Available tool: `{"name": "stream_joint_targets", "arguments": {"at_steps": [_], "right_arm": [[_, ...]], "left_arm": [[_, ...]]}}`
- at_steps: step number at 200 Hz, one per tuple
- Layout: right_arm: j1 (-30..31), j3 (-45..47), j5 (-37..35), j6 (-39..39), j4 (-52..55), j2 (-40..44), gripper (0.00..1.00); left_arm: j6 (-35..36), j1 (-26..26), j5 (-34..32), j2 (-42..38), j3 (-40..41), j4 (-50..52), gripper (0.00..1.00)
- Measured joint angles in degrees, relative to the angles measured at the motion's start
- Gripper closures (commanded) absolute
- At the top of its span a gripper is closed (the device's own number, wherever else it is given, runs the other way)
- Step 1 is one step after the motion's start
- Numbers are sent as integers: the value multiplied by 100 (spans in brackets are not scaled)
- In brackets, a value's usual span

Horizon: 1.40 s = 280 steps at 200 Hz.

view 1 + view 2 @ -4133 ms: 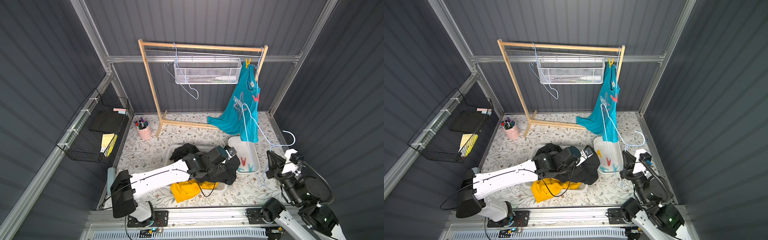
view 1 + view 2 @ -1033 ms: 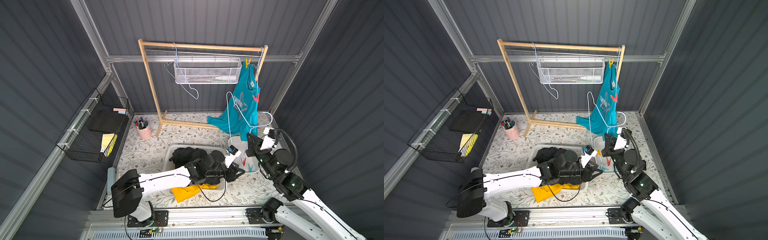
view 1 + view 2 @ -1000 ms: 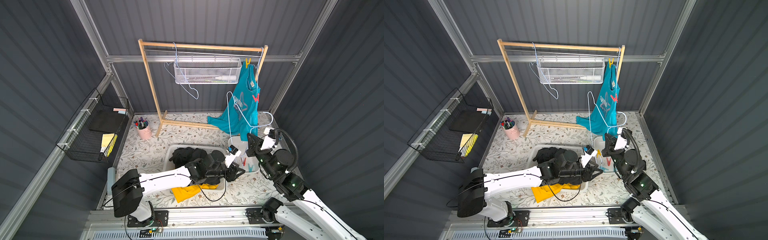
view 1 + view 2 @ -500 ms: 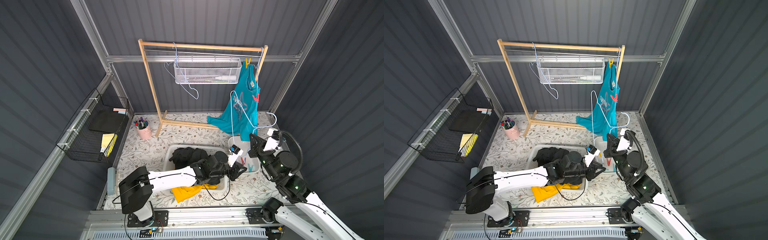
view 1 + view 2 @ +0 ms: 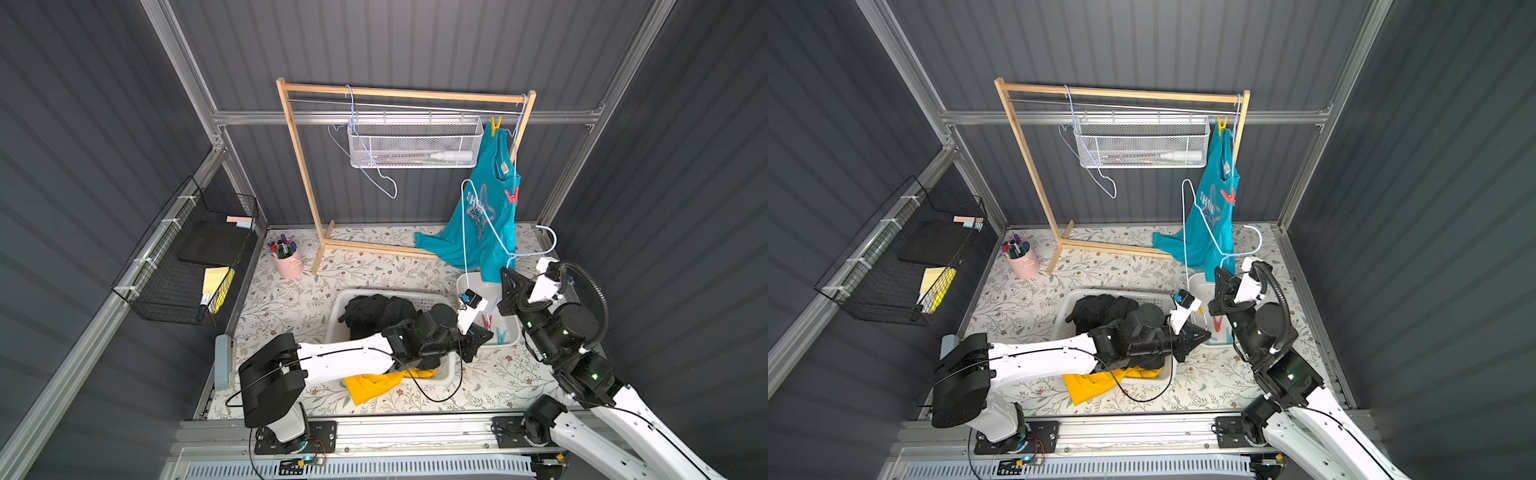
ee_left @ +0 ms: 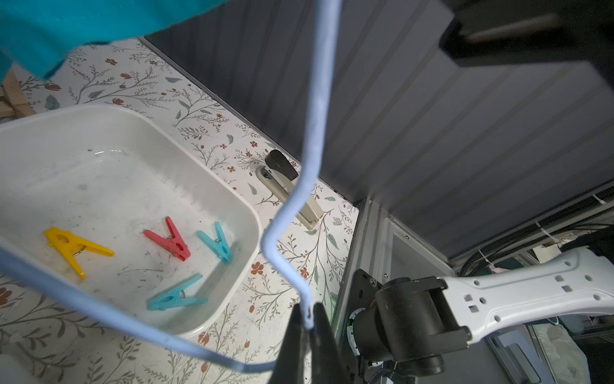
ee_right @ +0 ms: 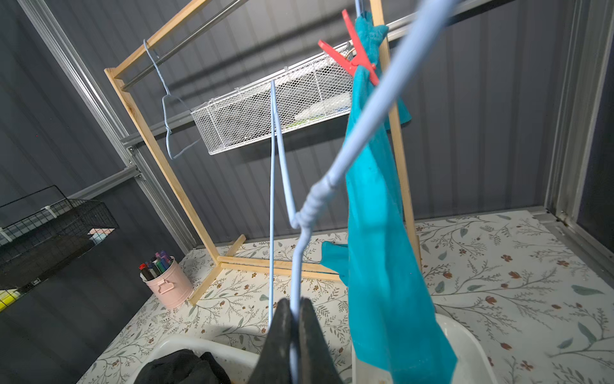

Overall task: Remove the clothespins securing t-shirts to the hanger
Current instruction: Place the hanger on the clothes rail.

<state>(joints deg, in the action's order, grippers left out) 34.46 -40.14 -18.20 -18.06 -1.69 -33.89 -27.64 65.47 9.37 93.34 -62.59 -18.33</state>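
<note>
The teal t-shirt (image 5: 490, 216) hangs at the right end of the wooden rack from a hanger, pinned by a yellow clothespin (image 5: 495, 124) at the top and a red clothespin (image 5: 512, 195) lower down. In front of it a bare light-blue wire hanger (image 5: 463, 232) stands over the white tray (image 5: 513, 332). My left gripper (image 6: 308, 316) is shut on that hanger's wire (image 6: 312, 133). My right gripper (image 7: 295, 309) is closed around the wire below its twisted neck (image 7: 309, 209). Several loose clothespins lie in the tray (image 6: 246, 206). The black t-shirt (image 5: 378, 311) fills the basket; the mustard one (image 5: 374, 382) lies under it.
A white mesh basket (image 5: 415, 145) hangs on the back wall, and the wooden rack carries another bare hanger (image 5: 365, 158). A pink cup of pens (image 5: 286, 259) stands by its foot. A black wire basket (image 5: 187, 257) hangs on the left wall. A stapler (image 6: 289, 189) lies beside the tray.
My left gripper has reached past the basket to the tray and closed on the bare hanger's wire. The right arm and the hanger have shifted slightly away from the right wall.
</note>
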Motion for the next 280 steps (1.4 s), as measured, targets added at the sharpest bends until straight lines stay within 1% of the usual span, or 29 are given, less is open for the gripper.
{"name": "stream_joint_targets", "arguments": {"at_steps": [18,30,35,51,100,150,190,212,250,280], "right_arm": [[2,0,81,42,20,66,31],[2,0,136,118,46,146,14],[2,7,166,140,52,195,9],[2,52,295,289,96,402,2],[2,304,391,516,378,1228,1],[2,382,404,682,1038,1923,1],[2,400,450,774,1547,2494,1],[2,424,492,807,1766,2695,1],[2,424,518,868,2070,2761,1],[2,424,533,868,2173,2761,1]], "left_arm": [[4,0,-7,-2,-2,0,100],[44,0,-44,-4,-11,22,100],[66,0,-72,-4,-22,44,100],[129,0,-175,-4,-111,199,100],[400,0,-595,-66,-404,575,100],[723,-7,-1165,-133,-850,1106,100],[850,-214,-1399,-173,-1423,1482,100],[892,-424,-1390,-264,-1626,1613,100],[876,-953,-1093,-295,-2070,1738,100],[601,-1311,-739,-271,-2365,1882,100]]}}
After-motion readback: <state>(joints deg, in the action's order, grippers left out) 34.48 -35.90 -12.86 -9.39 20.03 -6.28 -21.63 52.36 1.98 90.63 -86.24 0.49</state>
